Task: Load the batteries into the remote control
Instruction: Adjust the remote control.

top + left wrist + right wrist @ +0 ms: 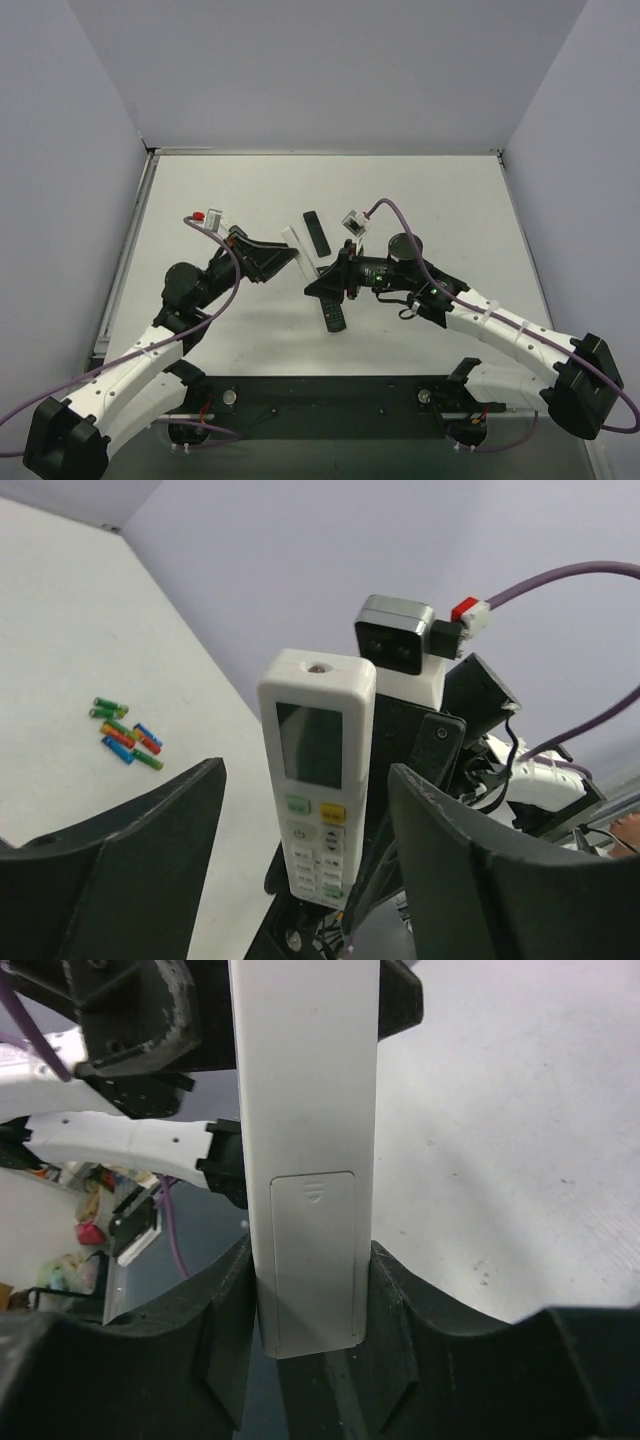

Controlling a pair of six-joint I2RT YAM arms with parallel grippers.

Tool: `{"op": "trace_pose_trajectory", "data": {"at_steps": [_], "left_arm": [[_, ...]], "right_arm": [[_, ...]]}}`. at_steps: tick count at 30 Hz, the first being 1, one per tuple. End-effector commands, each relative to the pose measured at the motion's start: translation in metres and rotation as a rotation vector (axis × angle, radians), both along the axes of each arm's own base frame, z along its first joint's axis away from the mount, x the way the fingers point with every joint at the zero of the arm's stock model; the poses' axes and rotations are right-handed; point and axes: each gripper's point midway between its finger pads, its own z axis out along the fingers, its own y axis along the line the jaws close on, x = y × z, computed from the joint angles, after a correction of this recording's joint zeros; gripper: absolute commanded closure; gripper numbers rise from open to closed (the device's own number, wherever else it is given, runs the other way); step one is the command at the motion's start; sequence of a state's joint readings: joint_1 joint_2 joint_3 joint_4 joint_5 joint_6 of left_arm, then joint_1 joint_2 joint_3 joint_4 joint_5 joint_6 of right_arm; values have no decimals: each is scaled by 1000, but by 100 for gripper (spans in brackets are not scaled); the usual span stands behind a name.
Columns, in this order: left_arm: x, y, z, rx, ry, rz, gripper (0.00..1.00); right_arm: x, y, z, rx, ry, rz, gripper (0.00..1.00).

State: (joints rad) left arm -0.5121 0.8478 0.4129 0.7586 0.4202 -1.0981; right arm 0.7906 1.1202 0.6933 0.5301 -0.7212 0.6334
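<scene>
My right gripper (322, 272) (310, 1260) is shut on the lower end of the white remote control (300, 250) (305, 1110) and holds it off the table. The remote's plain back, with the battery cover (315, 1260) shut, faces the right wrist camera. Its button side (315, 780) faces my left gripper (285, 262) (308, 780), which is open. The remote shows in the gap between the left jaws, and no finger touches it. Several small green, red and blue batteries (125, 735) lie in a loose heap on the white table in the left wrist view. They do not show in the top view.
A black remote with coloured buttons (333, 315) lies on the table just under the right gripper. A second dark remote (316, 233) lies behind the held remote. Grey walls (320, 70) close the table's back and sides.
</scene>
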Motion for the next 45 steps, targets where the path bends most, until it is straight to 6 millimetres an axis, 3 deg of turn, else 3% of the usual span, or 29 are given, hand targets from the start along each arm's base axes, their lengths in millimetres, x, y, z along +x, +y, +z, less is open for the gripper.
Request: {"op": "trace_pose_trajectory", "data": {"at_steps": [1,2,3,5,6,7,10,15,23,32,35,38,43,45], "left_arm": [[13,12,-15,207,39,134,19],[14,15,-13,236,25,158,15],[11,14,-26,282,76,158,14],[14,16,-23,295,99,192,12],[11,12,-28,308,123,180,12],[11,10,-29,309,133,179,11],[7,-3,-34,320,158,174,9],[13,-11,-46,330,207,232,9],[14,-10,-45,269,221,314,22],[20,-14,-38,244,188,334,28],[21,-13,-40,245,186,342,35],[22,-15,-41,249,181,337,52],[21,-20,-39,256,170,316,62],[21,-22,-37,249,164,307,72]], "right_arm": [[13,-8,7,-109,-187,-95,100],[23,-10,10,-140,-222,-154,100],[25,-14,0,-202,-228,-179,100],[23,-11,-4,-271,-306,-197,100],[33,-17,-8,-320,-335,-267,100],[28,-13,-11,-342,-361,-265,100],[41,-18,-13,-425,-436,-367,100],[40,-17,-12,-467,-498,-452,100],[44,-19,-17,-515,-533,-547,100],[40,-13,-23,-529,-540,-543,100],[41,-13,-23,-528,-536,-550,100],[41,-13,-23,-524,-535,-550,100],[41,-14,-24,-523,-527,-560,100],[41,-12,-23,-515,-523,-558,94]]}}
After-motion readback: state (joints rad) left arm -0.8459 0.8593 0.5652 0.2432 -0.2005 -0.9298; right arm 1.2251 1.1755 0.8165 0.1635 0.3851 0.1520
